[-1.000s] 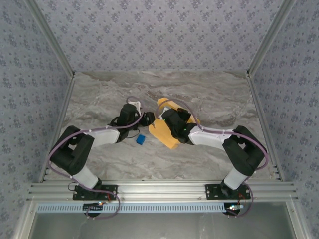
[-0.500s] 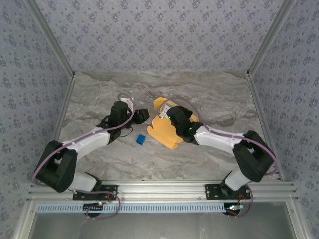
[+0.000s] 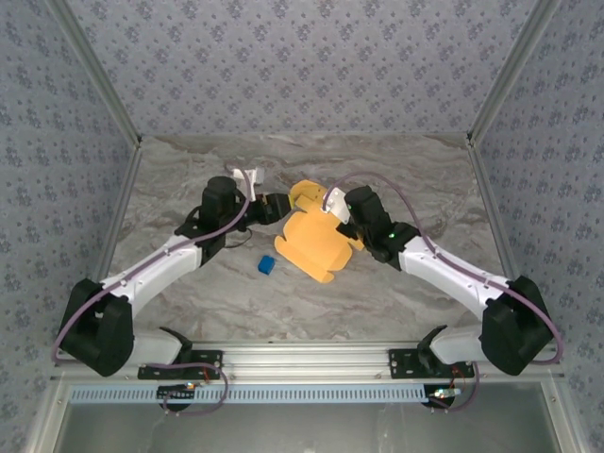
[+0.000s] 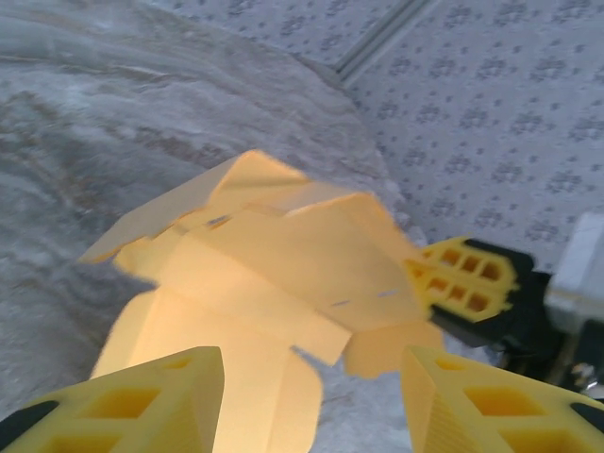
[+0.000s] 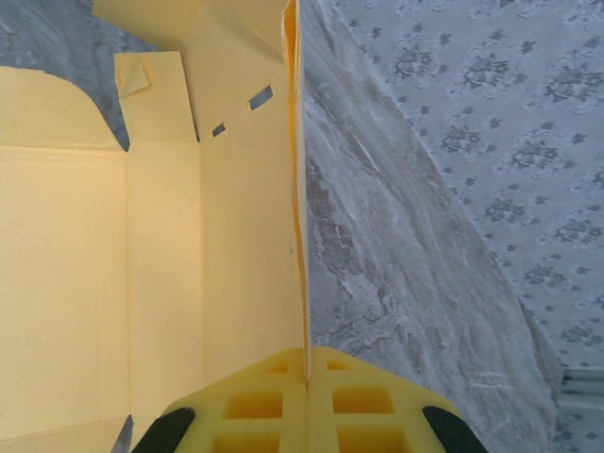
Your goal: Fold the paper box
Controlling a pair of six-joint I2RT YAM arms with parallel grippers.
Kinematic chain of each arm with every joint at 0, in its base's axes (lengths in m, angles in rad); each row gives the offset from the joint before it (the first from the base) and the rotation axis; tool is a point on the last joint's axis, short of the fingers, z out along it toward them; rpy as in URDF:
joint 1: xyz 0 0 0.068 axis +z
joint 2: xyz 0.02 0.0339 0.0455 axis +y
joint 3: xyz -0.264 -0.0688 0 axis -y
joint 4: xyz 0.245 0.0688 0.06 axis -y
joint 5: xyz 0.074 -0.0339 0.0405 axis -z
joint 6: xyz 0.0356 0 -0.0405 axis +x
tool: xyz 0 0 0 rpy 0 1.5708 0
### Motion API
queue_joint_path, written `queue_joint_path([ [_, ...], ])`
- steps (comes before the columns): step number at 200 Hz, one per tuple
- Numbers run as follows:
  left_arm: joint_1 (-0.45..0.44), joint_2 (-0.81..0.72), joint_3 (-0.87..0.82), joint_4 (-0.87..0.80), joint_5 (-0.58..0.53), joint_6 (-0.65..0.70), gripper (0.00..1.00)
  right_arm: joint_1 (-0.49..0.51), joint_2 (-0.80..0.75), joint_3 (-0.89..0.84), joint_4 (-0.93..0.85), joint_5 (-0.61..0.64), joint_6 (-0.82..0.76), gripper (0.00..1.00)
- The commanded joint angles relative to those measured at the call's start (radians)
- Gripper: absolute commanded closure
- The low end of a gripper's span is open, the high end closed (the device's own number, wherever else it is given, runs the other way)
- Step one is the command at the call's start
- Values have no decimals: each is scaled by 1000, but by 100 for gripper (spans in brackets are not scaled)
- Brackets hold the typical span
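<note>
Right gripper first: its own wrist view has the two yellow fingers pressed together at the bottom of the frame. The thin upright edge of the box runs straight down into the seam between them, so it is clamped on that wall.

The left wrist view gives the same pinch from the outside. Yellow fingers at centre right bite a corner of the box. The box sits half-formed, with some panels raised and its flaps splayed toward the camera. And the left gripper, look, has its fingers wide apart at the bottom corners of the frame. The near flap shows in the gap between them and is not gripped.

From above, the box lies in the middle of the table. The left gripper is just beside its upper left lobe, and the right gripper is on its upper right edge. The overhead view adds a small blue cube, just left of the box's lower end and apart from it.

The table is grey and marbled. Walls with a small grey-blue floral print close in three sides. A metal rail runs along the bottom of the frame, where both arms are bolted.
</note>
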Motion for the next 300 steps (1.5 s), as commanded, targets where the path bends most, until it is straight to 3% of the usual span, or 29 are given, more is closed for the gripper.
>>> queue_joint_path([
  [1,-11,48,85,-28,102,-12,47,1,-35,31,-49,-48,54,100],
  [65,-35,82,210,-173,115,78,46,-8,-96,46,-106,-107,88,100],
  [126,-64,-13,70,-268,53,372,46,-101,-77,194,-333,-296,258,100],
  [171,-105,50,106,-266,14,552,45,-149,-30,286,-466,-441,323,100],
  [231,-103,159,214,-308,-110,667,42,-233,-25,372,-549,-617,344,100],
  [300,-42,212,298,-326,-108,699,34,-265,-28,374,-545,-683,341,100],
])
